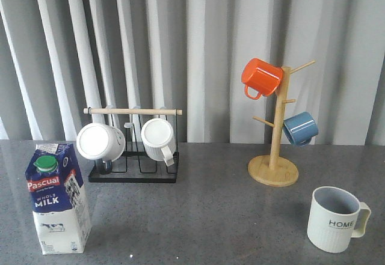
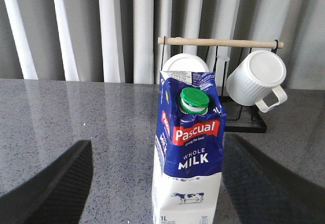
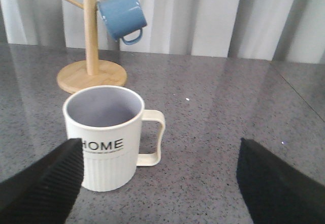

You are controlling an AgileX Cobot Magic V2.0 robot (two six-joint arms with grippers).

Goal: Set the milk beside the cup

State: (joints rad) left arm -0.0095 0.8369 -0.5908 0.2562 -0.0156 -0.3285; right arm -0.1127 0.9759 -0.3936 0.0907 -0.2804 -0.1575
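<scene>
You see a speckled grey stone desk [image 1: 204, 217] before pleated grey curtains [image 1: 204, 42]. The tall blue-white milk carton [image 1: 58, 200] stands far left, well apart from the cream ribbed "HOME" cup [image 1: 335, 219]. Both hands [image 2: 157, 193] [image 3: 160, 183] gape wide, holding nothing.

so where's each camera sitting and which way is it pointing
Front view: looks forward over the table; milk left, cup right; no robot parts show.
Left wrist view: on the left arm, facing the milk, open left hand fingers framing it.
Right wrist view: on the right arm, facing the cup, open right hand.
Front and left wrist views share the milk.
</scene>
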